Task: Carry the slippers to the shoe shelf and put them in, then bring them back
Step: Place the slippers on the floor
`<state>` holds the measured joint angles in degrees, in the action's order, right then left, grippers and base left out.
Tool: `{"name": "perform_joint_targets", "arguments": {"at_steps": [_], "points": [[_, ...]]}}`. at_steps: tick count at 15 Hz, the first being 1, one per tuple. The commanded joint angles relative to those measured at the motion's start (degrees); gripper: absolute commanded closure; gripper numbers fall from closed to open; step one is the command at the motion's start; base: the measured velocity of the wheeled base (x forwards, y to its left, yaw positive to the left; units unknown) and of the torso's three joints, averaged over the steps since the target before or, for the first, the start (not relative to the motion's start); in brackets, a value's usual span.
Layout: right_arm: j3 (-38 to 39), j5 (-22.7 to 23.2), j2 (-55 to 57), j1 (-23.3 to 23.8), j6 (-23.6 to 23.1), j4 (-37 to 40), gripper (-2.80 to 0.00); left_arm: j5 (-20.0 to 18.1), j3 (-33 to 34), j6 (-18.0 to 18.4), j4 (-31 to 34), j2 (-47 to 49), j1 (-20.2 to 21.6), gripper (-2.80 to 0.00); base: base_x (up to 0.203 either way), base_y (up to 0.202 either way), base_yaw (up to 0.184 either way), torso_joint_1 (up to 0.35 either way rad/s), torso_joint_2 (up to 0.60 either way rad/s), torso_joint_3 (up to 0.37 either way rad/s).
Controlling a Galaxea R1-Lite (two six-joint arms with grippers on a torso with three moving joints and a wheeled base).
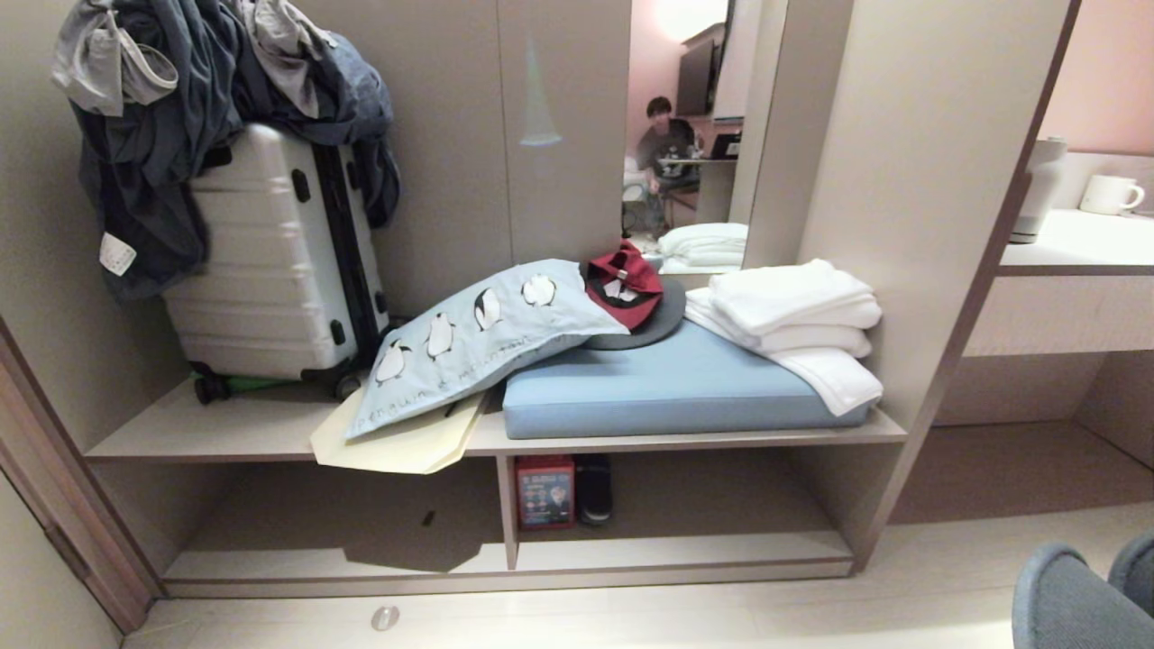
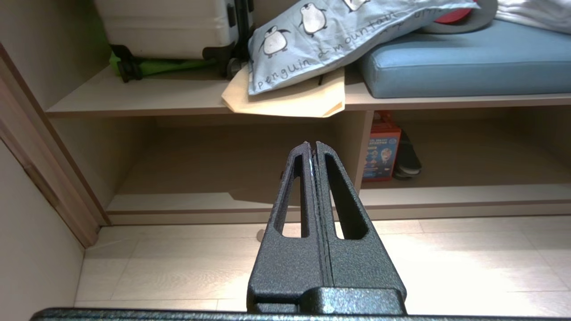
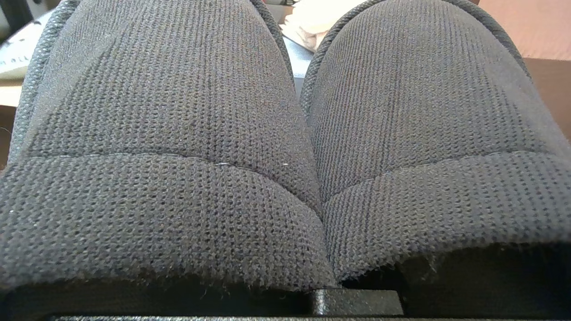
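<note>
slippers (image 3: 285, 147) soft knit, light, floppy (pinch both heel edges together). right gripper clenched on pair; left gripper (image 2: 312, 145) closed, empty.

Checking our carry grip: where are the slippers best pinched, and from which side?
Pinch the slippers at the two inner edges of their openings, coming from the heel side with toes pointing away. They lie side by side, touching along the middle, so one narrow pinch there should take both soft uppers together.
</note>
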<state>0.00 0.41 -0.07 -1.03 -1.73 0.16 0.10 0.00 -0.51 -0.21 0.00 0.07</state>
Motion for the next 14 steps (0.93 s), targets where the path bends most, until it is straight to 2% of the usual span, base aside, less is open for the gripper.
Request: {"name": "perform_joint_targets", "arguments": {"at_steps": [1,14], "points": [[0.0,0.02,-0.01,-0.02,-0.03,0.02,0.0,-0.01,0.0,-0.02,-0.06,0.09,0.01,0.0,0.0,0.0,0.0,0.0,0.0,0.0],[0.0,0.02,-0.01,-0.02,0.02,0.02,0.0,-0.01,0.0,-0.02,-0.06,0.09,0.01,0.0,0.0,-0.187,0.003,0.002,0.0,0.001]]}}
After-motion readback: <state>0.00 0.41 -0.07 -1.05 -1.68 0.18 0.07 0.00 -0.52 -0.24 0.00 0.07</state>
